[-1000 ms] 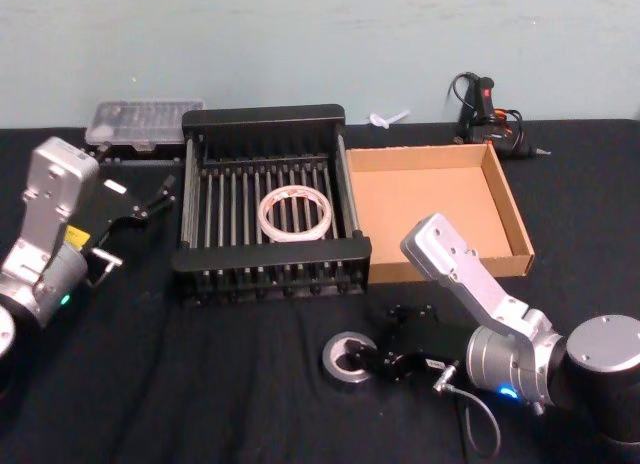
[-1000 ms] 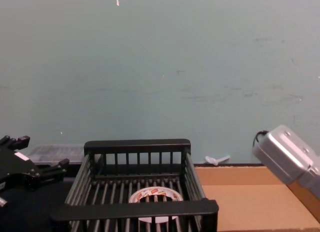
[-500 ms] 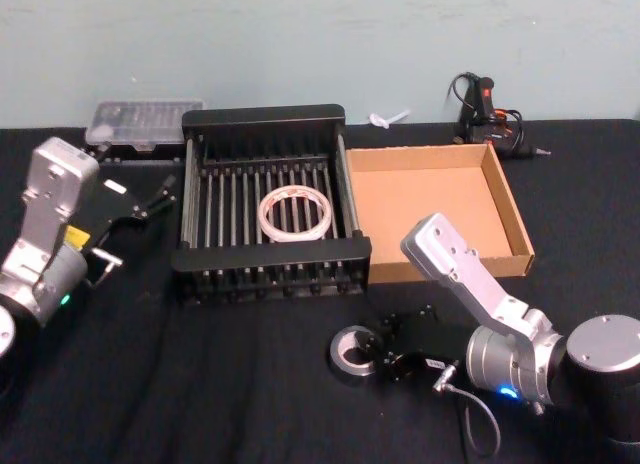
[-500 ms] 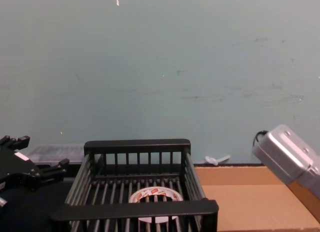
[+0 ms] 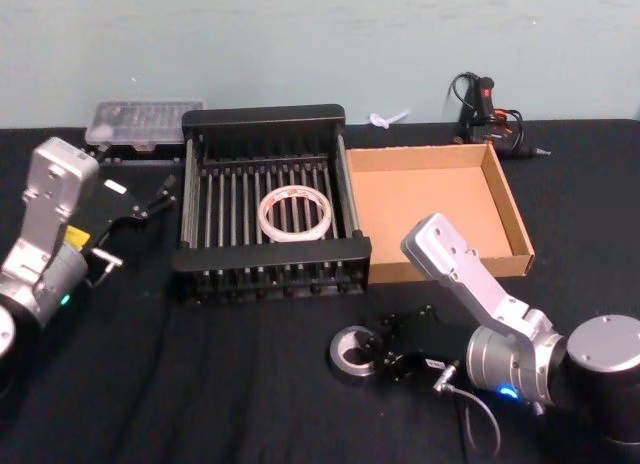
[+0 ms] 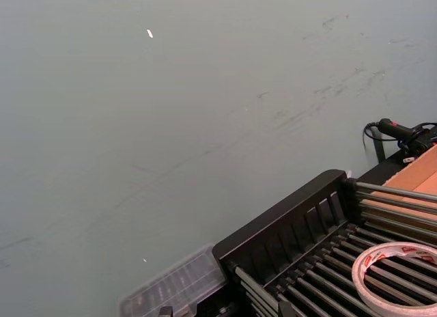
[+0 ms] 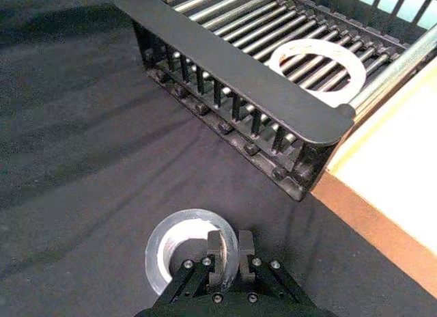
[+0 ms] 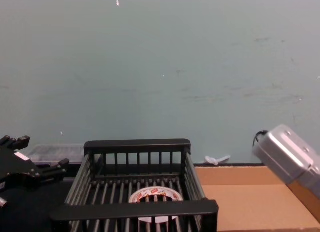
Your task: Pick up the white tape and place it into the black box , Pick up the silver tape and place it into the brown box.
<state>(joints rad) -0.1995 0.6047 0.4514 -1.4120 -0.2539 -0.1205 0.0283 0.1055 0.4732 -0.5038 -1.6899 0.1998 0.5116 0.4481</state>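
Silver tape [image 5: 352, 353] sits on the black tablecloth [image 5: 200, 384] in front of the black box [image 5: 270, 119], its near wall pinched between the closed fingers of the right gripper [image 7: 229, 251]; the gripper body hides that side of the roll in the wrist view. White tape [image 5: 296, 213] lies flat on the slatted floor of the black box, half hidden behind the front rim in the chest view. Beside it the brown box [image 5: 510, 209] is partly covered by the right arm. Left of the crate, the left gripper [image 5: 135, 229] hovers with fingers spread.
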